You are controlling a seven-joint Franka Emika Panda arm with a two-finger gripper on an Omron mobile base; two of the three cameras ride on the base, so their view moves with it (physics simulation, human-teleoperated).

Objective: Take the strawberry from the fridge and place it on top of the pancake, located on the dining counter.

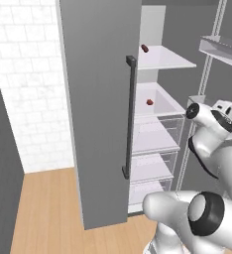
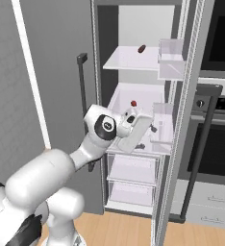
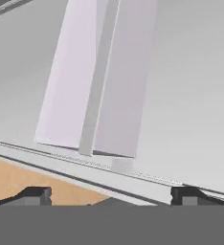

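Strawberry [image 2: 133, 103] sits near the back of the middle white shelf [image 2: 115, 103] of the open fridge [image 1: 100, 114], with a darker maroon item [image 2: 142, 48] on the shelf above. The tool [image 3: 111, 194] has its tips wide apart and nothing between them, poised at the shelf's front edge. A good reach would likely turn the hand toward the berry, go in just above the shelf, then close gently on so small a fruit

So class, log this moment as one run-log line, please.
fridge: right door open | strawberry: on middle shelf, untouched | maroon item: shelf above | pincer: open, empty, near shelf
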